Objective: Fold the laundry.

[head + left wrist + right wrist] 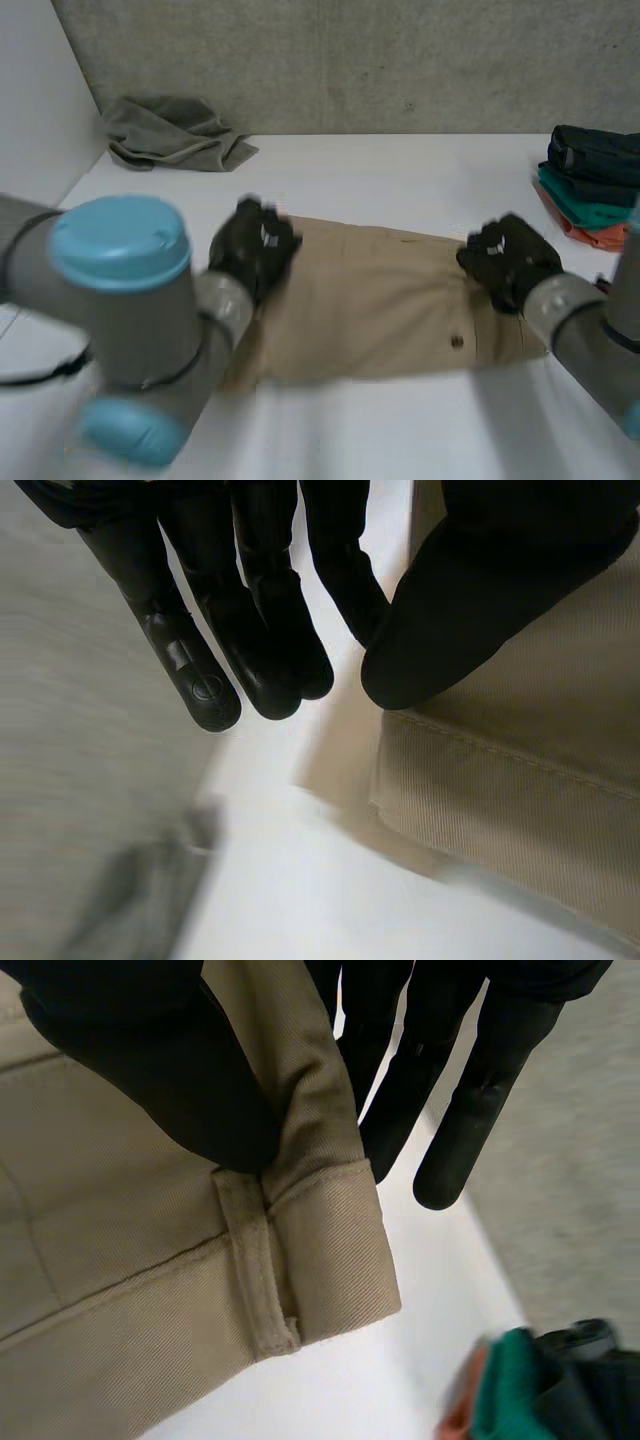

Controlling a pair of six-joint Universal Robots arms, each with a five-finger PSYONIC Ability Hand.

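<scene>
Your tan trousers (380,300) stretch in a long band across the middle of the table (400,170), apparently already doubled leg over leg. By my reading the cross folds are what you have left. A stack of folded clothes (592,180) sits at the table's right edge, so part of the load looks done. A crumpled grey cloth (170,135) at the far left corner is not yet folded.

Your right robot hand (508,258) pinches the waistband end, with the cloth lifted between its thumb (170,1070) and its fingers beside a belt loop (262,1270). Your left robot hand (252,245) is at the opposite end. Its thumb (460,610) and index finger pinch the cloth and hold it up off the table.

The left arm hides the near left corner of the trousers. You cannot tell how many layers lie there.
</scene>
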